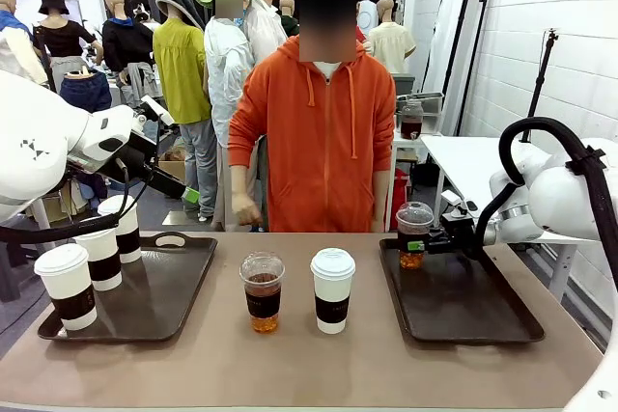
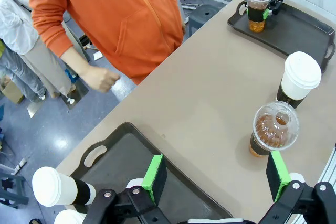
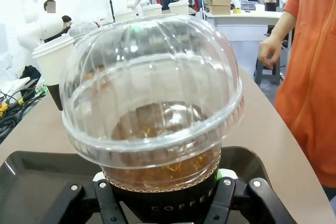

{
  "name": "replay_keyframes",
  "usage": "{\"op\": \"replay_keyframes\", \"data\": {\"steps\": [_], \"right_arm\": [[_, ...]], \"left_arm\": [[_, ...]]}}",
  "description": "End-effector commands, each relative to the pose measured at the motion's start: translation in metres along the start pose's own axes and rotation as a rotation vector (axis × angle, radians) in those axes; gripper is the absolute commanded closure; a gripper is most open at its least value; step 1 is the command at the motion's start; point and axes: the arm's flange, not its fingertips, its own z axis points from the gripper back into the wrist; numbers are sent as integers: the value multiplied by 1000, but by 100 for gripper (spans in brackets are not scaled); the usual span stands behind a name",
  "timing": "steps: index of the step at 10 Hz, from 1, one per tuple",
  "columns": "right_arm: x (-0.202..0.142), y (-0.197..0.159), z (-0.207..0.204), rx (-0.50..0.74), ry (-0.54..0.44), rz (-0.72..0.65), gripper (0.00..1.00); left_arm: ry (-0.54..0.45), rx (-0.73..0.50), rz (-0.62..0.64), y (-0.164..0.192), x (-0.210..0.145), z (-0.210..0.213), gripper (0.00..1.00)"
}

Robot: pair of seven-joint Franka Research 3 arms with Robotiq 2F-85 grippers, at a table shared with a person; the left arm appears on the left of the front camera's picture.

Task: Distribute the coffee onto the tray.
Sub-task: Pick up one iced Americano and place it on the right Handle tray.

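Though dome-lidded cup (image 3: 152,103) half-hides right gripper (image 3: 163,205) — clamped on cup's sleeve; left gripper (image 2: 216,176) wide open, empty.

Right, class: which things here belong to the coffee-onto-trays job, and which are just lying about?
Job: left tray, with front white cup, middle white cup, back white cup; loose clear cup; loose white cup; right tray; held clear cup in the right gripper.
Lying about: background drink cup; grey bin behind it.
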Motion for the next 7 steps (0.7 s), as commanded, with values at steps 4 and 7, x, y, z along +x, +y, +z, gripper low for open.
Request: {"op": "replay_keyframes", "data": {"steps": [4, 7], "right_arm": [[-1, -2, 0, 15, -1, -81, 0], [-2, 9, 4, -4, -3, -95, 0]], "left_arm": [[-5, -8, 5, 2, -2, -1, 0], [-5, -8, 5, 2, -2, -1, 0]]}}
